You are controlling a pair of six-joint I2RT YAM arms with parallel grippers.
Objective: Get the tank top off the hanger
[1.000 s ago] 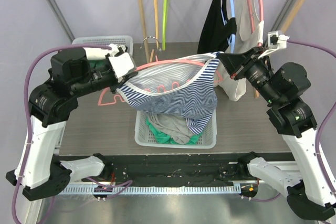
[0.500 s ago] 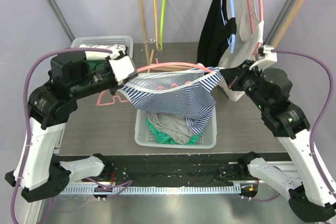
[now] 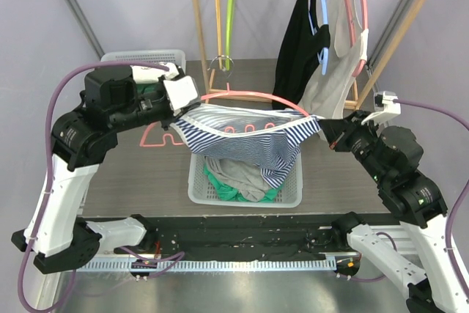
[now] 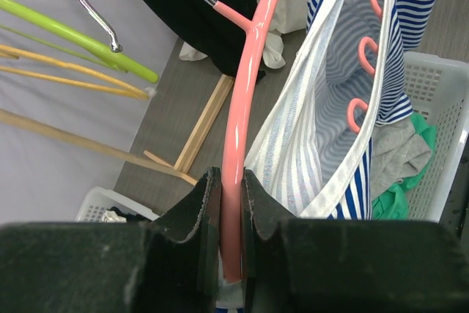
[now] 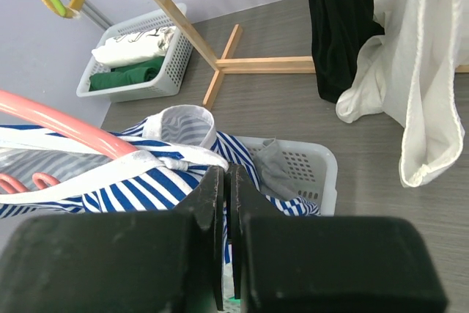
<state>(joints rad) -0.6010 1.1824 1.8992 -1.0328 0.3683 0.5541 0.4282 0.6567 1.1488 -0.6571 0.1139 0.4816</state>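
**A:** What is the left gripper (image 4: pixel 229 190) doing?

**B:** Its jaws are pinched narrow on one arm of the pink hanger (image 4: pixel 247 78), holding it about level across the middle of the top view. I judge that this anchors the hanger so the cloth can be drawn off it.

**A:** And the right gripper (image 5: pixel 225 181)?

**B:** It is clamped tight on the white-edged hem of the striped tank top (image 3: pixel 249 141), at centre right. The top hangs stretched between the two grippers, partly on the hanger.

**A:** What lies below?

**B:** A white basket (image 3: pixel 293 194) sits at lower centre, holding grey and green clothes (image 3: pixel 233 175). A second basket (image 3: pixel 139 55), at upper left, holds folded white and green clothes (image 5: pixel 135 45).
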